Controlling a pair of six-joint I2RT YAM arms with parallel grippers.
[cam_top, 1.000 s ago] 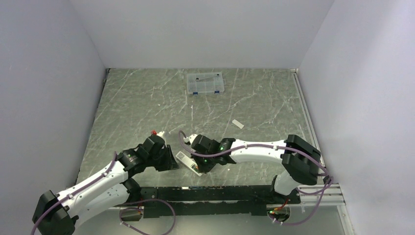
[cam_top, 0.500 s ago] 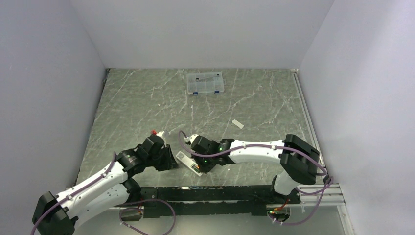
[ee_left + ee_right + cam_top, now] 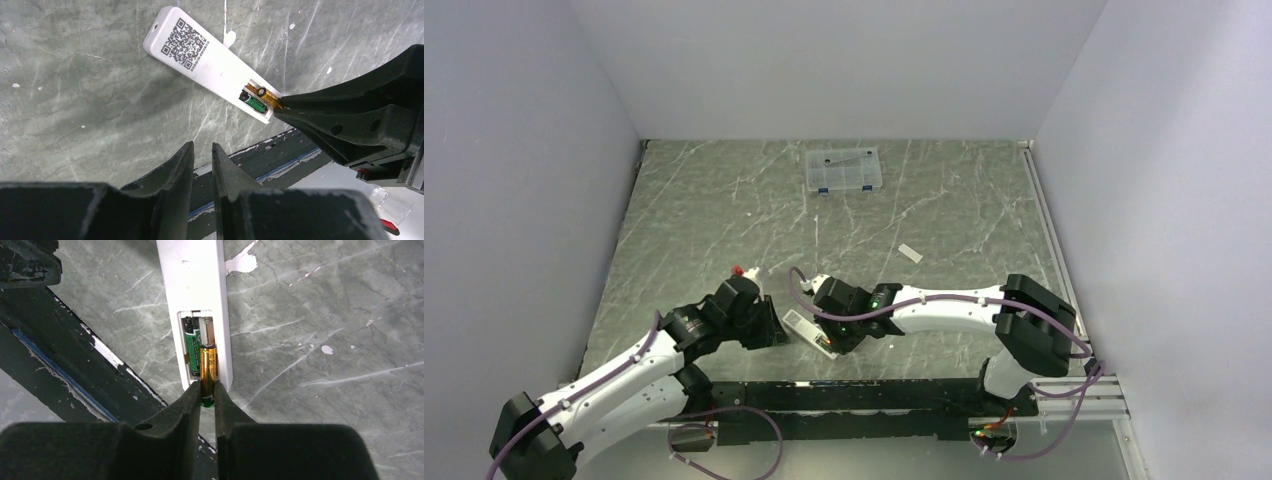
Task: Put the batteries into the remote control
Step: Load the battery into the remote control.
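Note:
The white remote control (image 3: 807, 331) lies face down near the table's front edge, its battery compartment open at the near end (image 3: 192, 275). One dark green battery (image 3: 192, 347) lies in the left slot and also shows in the left wrist view (image 3: 254, 103). My right gripper (image 3: 207, 387) is starting to open around a copper-orange battery (image 3: 208, 367) over the right slot, its far end inside the compartment. My left gripper (image 3: 202, 147) is just left of the remote (image 3: 210, 55), its jaws almost together with nothing between them.
A small flat white cover piece (image 3: 910, 253) lies right of centre. A clear compartment box with blue latches (image 3: 844, 170) stands at the back. A small red part sits on the left arm's wrist. The black front rail (image 3: 874, 395) runs just below the remote.

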